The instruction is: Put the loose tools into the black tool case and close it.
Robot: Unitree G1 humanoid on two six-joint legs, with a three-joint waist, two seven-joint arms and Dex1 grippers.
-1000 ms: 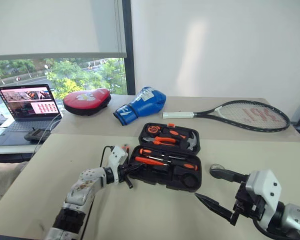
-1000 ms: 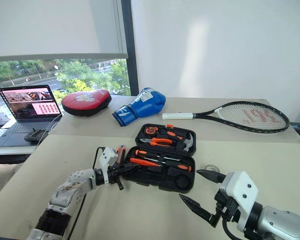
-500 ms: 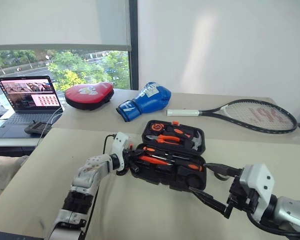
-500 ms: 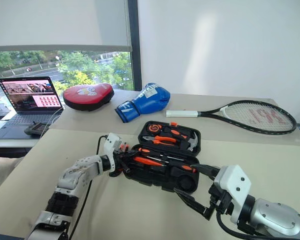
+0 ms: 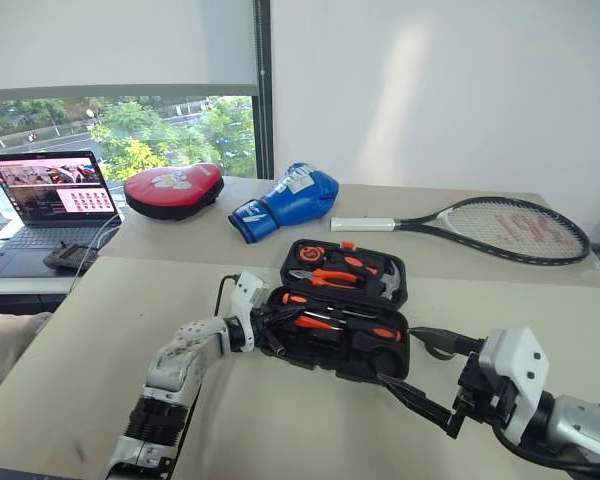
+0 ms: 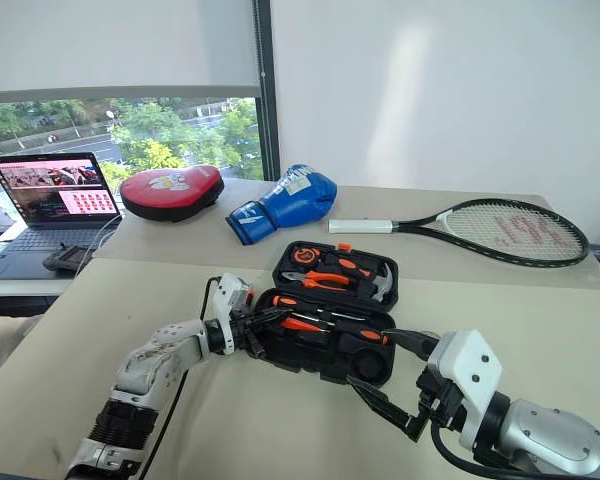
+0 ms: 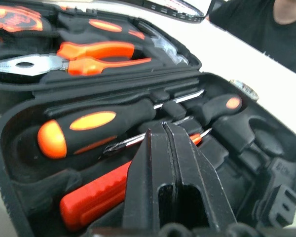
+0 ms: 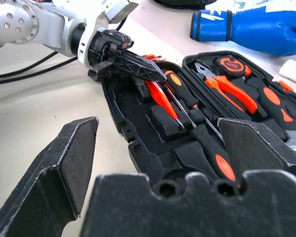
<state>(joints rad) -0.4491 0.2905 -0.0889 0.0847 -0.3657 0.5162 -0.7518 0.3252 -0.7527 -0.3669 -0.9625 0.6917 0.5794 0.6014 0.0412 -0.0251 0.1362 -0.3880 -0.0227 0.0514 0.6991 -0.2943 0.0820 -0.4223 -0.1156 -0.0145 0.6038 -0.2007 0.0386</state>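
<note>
The black tool case (image 5: pixel 302 356) lies open at the table's middle. Its front half holds two orange-and-black screwdrivers (image 7: pixel 89 126) and an orange knife (image 7: pixel 96 197). My left gripper (image 5: pixel 278 320) is shut, nothing showing between its fingers (image 8: pixel 138 65), and it hangs over the left end of that front half, just above the knife. My right gripper (image 5: pixel 398 355) stands open at the case's front right corner, with no tool in it. A small grey tape roll (image 7: pixel 243 89) rests on the table just beyond the case's right end.
Orange-handled pliers (image 5: pixel 325 277) and a hammer (image 5: pixel 388 283) sit in the case's rear half. Behind it lie a blue boxing glove (image 5: pixel 285 203), a red pad (image 5: pixel 173 190) and a tennis racket (image 5: pixel 500 228). A laptop (image 5: pixel 45 195) stands far left. A person in a dark top (image 7: pixel 266 29) is across the table.
The camera has shifted. My left gripper has moved from beside the case's left edge to over its front half, still shut. The right gripper has moved slightly left, toward the case, open.
</note>
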